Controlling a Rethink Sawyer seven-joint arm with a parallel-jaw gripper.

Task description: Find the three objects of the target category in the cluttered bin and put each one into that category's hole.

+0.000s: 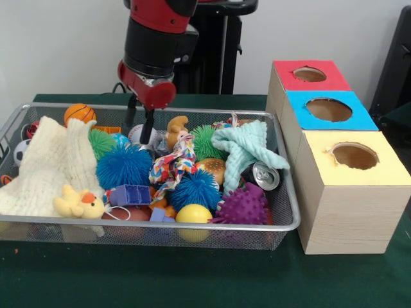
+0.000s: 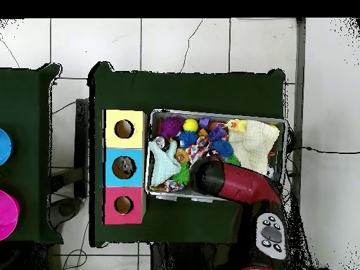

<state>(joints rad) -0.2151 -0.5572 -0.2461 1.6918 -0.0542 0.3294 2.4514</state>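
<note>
Front view: the wide silver wire-mesh bin (image 1: pixel 282 226) fills the table's left, heaped with toys. To its right stand three pale wooden boxes; the middle one carries the bright blue top with its round hole (image 1: pixel 329 110). My red and black arm comes down over the bin's far side, and my gripper (image 1: pixel 139 125) reaches down into the heap with its two dark fingers (image 1: pixel 148 127) parted and empty, just behind a blue spiky rubber ball (image 1: pixel 123 166). A cream knitted cloth (image 1: pixel 45 163) lies left, a mint one (image 1: pixel 247 147) right. I see part of a clear plastic bottle beside the baseball; something rests inside the blue hole in the overhead view. I judge I am reaching for the bottle; next I must grasp it.
</note>
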